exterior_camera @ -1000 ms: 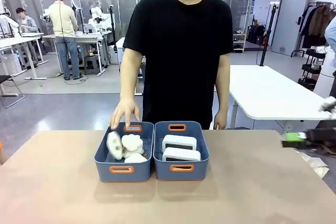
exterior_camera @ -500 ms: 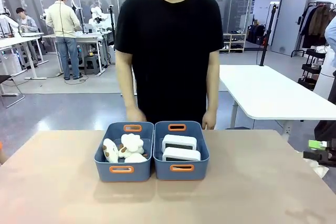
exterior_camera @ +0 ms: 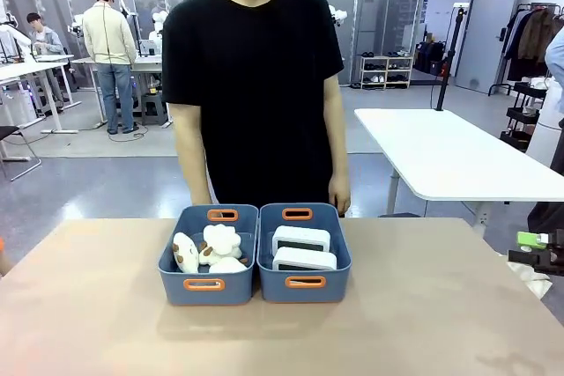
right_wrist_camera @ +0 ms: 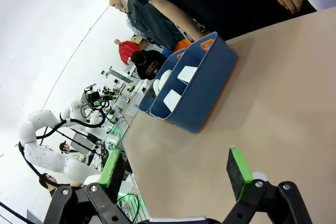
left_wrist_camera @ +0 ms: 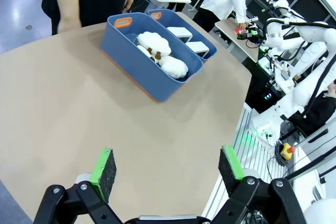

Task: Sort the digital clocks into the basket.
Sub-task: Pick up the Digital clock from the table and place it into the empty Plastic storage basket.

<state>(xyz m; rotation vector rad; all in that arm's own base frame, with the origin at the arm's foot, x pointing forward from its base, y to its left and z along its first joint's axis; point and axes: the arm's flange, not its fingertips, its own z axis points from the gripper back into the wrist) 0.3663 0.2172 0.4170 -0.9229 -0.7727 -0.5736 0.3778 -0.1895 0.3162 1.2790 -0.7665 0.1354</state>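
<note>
Two white digital clocks (exterior_camera: 302, 249) lie one behind the other inside the right-hand blue basket (exterior_camera: 304, 288), which stands touching an identical blue bin (exterior_camera: 208, 292) at the far middle of the tan table (exterior_camera: 106, 323). That second bin holds lumpy white-and-brown soft toys (exterior_camera: 211, 250). A person in a black T-shirt (exterior_camera: 251, 85) stands just behind both bins, arms hanging, with one hand (exterior_camera: 340, 200) near the basket's far rim. At the front view's right edge, a green-padded black part, probably the right gripper (exterior_camera: 535, 253), sits beside the table, well apart from the basket. From the left wrist, the left gripper (left_wrist_camera: 168, 169) hovers over bare tabletop with its fingers spread wide and nothing between them. The right gripper (right_wrist_camera: 176, 174) likewise stands fully spread and empty, the basket farther off.
</note>
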